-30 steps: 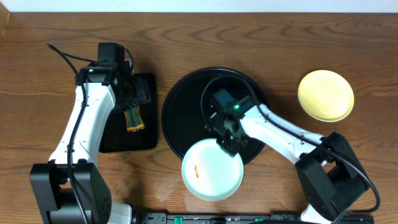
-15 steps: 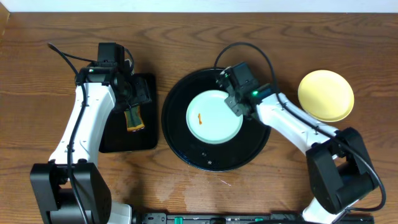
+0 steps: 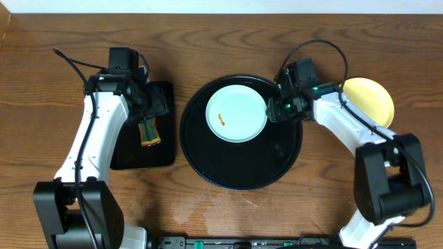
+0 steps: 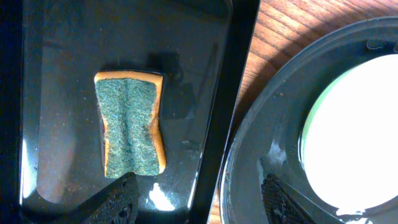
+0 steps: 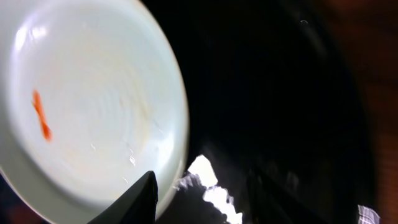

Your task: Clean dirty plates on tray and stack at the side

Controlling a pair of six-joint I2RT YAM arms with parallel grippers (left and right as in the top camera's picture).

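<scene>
Now the mint plate (image 3: 236, 114) lies flat in the upper left part of the round black tray (image 3: 235, 169), its orange smear (image 3: 221, 119) facing up. The right end effector (image 3: 277, 109) sits at the plate's right rim. In the right wrist view its fingers look partly open, with only dark tray between them and the rim just outside one finger, so it seems to grip nothing.

The yellow plate (image 3: 377, 104) rests on the bench (image 3: 208, 41) to the right of the tray, partly under the right arm.

The wiping, though, looks like left-arm work. The sponge (image 4: 130, 124) lies green side up on the rectangular tray (image 4: 62, 50), and the left end effector (image 4: 199, 202) hangs over it, empty and parted wide. From the left wrist camera, the sponge is ahead and a little left of the gap. Its long axis runs away from the fingers, so a closing pinch would cross its short width. The left arm is far nearer it; the dirty plate waits just to that arm's right.
</scene>
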